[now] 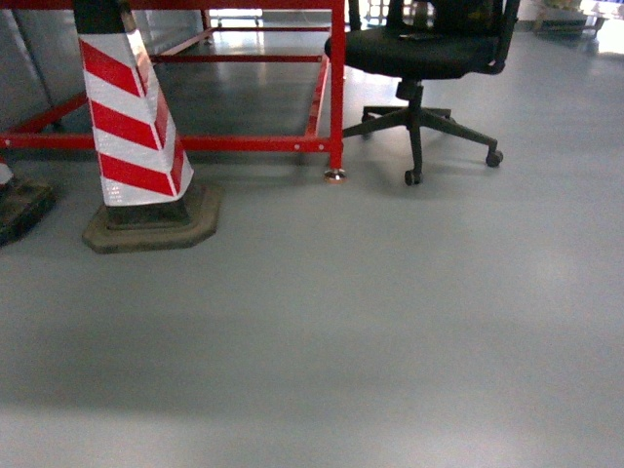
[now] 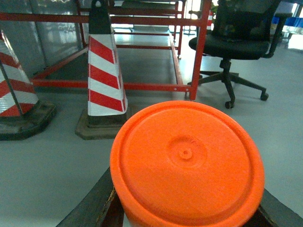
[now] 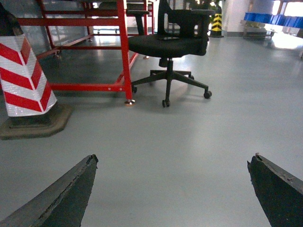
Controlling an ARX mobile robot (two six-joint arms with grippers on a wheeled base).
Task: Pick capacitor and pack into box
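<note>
Floor [image 1: 370,331]: smooth grey surface with a soft sheen, filling most of all three views.

Red-and-white striped traffic cone [image 1: 132,127] on a dark octagonal rubber base: the landmark here, standing on the floor at the left of the head view. A second striped cone [image 2: 14,94] on its own dark base stands to its left in the left wrist view.

Red painted steel frame [image 1: 336,88] of square tube: rises directly behind the striped cone, and its nearest leg ends in a small round foot on the floor to the cone's right.

Black swivel office chair [image 1: 419,58] with a star base on castors: to the right of the striped cone, just beyond the frame's leg.

Capacitor, an orange round plastic lid-like disc [image 2: 187,163] with a raised rim and a small central nub: fills the lower half of the left wrist view, in front of the cone.

Left end effector [image 2: 187,215]: dark fingers [image 2: 90,203] show at either side beneath the orange disc; they clamp it.

Right end effector [image 3: 173,194]: released, its two dark fingers spread wide to the right of the cone, with only bare floor between them.

Pale pink box: not in any view, so its place cannot be told.
</note>
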